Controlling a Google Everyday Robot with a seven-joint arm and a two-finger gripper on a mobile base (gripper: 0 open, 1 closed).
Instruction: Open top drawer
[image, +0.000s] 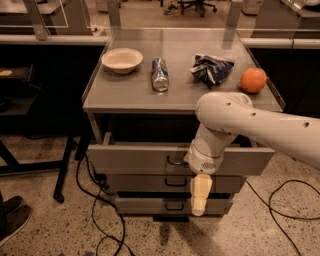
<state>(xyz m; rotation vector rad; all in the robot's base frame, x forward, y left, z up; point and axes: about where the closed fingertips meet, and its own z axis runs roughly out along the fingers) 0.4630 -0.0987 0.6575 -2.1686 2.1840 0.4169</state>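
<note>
Grey metal table (125, 95): plain, dull sheen.
Round shallow bowl (122, 59): cream, unpatterned.
Metal drinks can lying on its side (160, 74): silver with blue markings.
Crumpled foil snack bag (211, 69): dark blue with white patches.
Round orange fruit (253, 80): uniform orange.
Wide grey metal top drawer (130, 160): plain grey front, dark bar handle.
Two narrower grey metal lower drawers (145, 183): same grey, dark handles.
Smooth robot arm (260, 125): white with small dark dots.
Tool (199, 200), hanging before the lower drawers: pale cream-yellow.
Speckled stone floor (50, 225): beige, dark flecks.
Thin floor cables (93, 212): black.
</note>
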